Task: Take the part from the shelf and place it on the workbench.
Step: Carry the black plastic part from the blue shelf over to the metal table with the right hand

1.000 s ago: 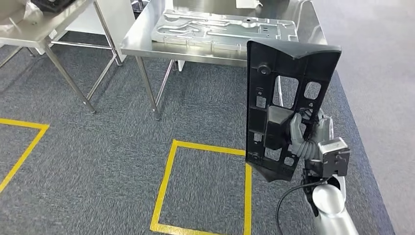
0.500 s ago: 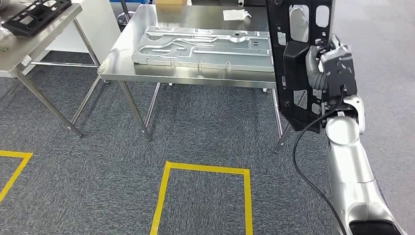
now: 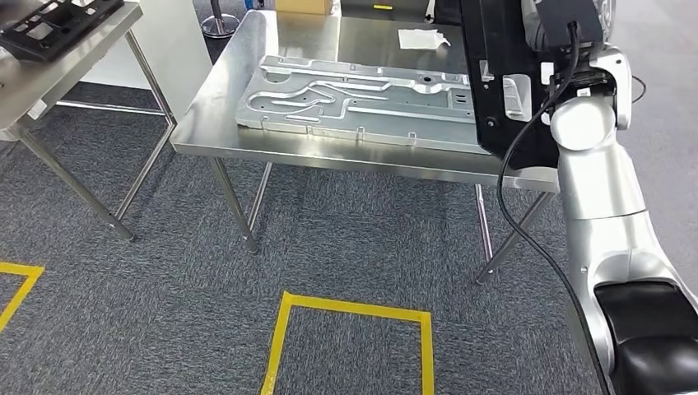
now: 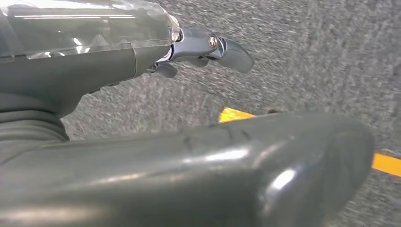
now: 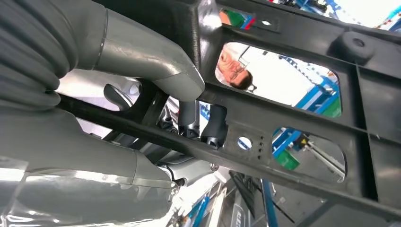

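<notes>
— Right wrist view: what does the right hand (image 5: 156, 80) hold?
— One black part (image 3: 510, 82), fingers clamped through its openings, raised higher than before, above the workbench (image 3: 222, 132) edge beside one metal panel (image 3: 362, 90).
— The left hand (image 4: 208, 47)?
— Fingers apart, empty.

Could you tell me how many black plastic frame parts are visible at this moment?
2. One black frame part is held upright in the right hand above the steel workbench. A second black part lies on the neighbouring table. Others may be out of frame.
</notes>
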Robot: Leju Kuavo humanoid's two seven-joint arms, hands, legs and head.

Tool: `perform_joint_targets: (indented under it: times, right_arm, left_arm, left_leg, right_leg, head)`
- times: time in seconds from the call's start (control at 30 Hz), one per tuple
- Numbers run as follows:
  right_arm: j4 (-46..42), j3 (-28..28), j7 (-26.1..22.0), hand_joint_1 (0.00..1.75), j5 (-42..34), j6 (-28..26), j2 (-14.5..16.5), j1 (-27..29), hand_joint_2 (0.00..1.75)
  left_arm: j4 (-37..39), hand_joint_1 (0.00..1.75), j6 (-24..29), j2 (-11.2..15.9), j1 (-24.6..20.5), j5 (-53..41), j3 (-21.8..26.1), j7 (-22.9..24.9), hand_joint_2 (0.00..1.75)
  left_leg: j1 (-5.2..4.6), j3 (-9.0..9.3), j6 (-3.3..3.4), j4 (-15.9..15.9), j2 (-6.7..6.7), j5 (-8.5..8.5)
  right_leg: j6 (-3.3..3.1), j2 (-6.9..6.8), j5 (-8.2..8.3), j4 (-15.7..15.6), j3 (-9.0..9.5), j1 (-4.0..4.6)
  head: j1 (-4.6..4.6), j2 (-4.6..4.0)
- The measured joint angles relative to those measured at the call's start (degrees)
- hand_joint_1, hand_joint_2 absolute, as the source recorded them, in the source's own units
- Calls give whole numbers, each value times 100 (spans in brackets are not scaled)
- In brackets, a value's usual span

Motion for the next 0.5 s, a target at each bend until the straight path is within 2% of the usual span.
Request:
perform_joint_targets:
  times: [0.03,0.07,0.1,0.13,0.17,0.2,0.23,0.27,0.3,0.33,0.4,0.43,0.47,0.5]
  right_arm:
    - [47,67,24,175,244,-32,-22,-29,175]
    - [87,167,56,175,615,-56,-57,-88,175]
    - [117,305,86,175,1108,-59,-90,-194,175]
    - [134,466,110,175,1641,-18,-114,-351,175]
    - [151,663,113,175,2208,47,-130,-533,175]
    - [177,872,103,175,2728,126,-134,-720,175]
    - [225,1113,81,175,3180,217,-128,-876,175]
    - [286,1364,50,175,3579,303,-114,-978,175]
    - [359,1606,17,175,3893,367,-94,-1031,175]
    - [439,1844,-14,175,4162,413,-72,-1049,175]
    - [587,2202,-50,175,4470,442,-35,-1041,175]
    - [659,2340,-63,175,4552,449,-19,-1034,175]
    - [731,2458,-74,175,4616,469,-4,-1025,175]
    - [805,2565,-87,175,4681,500,4,-1009,175]
  left_arm:
    - [6,0,-2,-12,4,-4,4,-3,0]
    - [12,0,-7,-21,6,-8,11,-10,0]
    - [17,0,-11,-26,-3,-14,20,-24,0]
    - [16,0,-17,-20,-21,-21,29,-44,0]
    - [16,0,-24,-17,-40,-29,39,-63,0]
    - [15,0,-33,-15,-62,-40,48,-81,0]
    - [15,0,-49,-14,-79,-49,56,-97,0]
    - [15,0,-69,-16,-82,-58,65,-109,0]
    - [15,0,-90,-15,-82,-66,73,-120,0]
    - [15,0,-107,-15,-76,-74,82,-129,0]
    - [15,0,-130,-14,-59,-91,97,-137,0]
    - [15,0,-147,-12,-48,-102,102,-138,0]
    - [15,0,-170,-9,-32,-113,106,-139,0]
    - [16,0,-194,-5,-7,-122,109,-138,0]
  left_leg:
    - [-2,86,-23,-24,-7,-92]
    - [-1,165,-54,-77,-7,-170]
    - [-8,247,-90,-87,-1,-182]
    - [-19,241,-133,-18,4,-109]
    - [-25,150,-168,207,15,53]
    - [-29,-45,-202,577,26,270]
    - [-24,-322,-234,988,32,439]
    - [-8,-609,-257,1345,38,489]
    - [1,-863,-276,1576,48,377]
    - [7,-1080,-289,1676,50,145]
    - [9,-1423,-294,1520,52,-353]
    - [8,-1543,-289,1280,53,-410]
    - [7,-1624,-273,943,54,-249]
    - [3,-1664,-248,516,53,265]
  right_leg:
    - [-29,-9,511,-267,-1,32]
    - [-61,-7,919,-445,20,62]
    - [-91,6,1069,-521,63,77]
    - [-129,22,970,-538,135,64]
    - [-168,38,912,-584,224,41]
    - [-208,45,836,-643,340,16]
    - [-242,50,758,-702,485,0]
    - [-263,56,674,-761,645,-1]
    - [-273,65,578,-813,815,0]
    - [-273,73,476,-854,986,1]
    - [-259,87,243,-908,1336,-3]
    - [-247,88,110,-923,1515,-4]
    - [-235,85,-33,-933,1696,-4]
    - [-219,82,-182,-942,1863,2]
  head:
    - [2,0]
    - [2,0]
    - [3,0]
    - [5,0]
    - [5,0]
    - [3,0]
    - [1,0]
    - [-3,0]
    - [-5,0]
    - [-4,0]
    - [-4,0]
    - [-4,0]
    - [-4,0]
    - [-4,0]
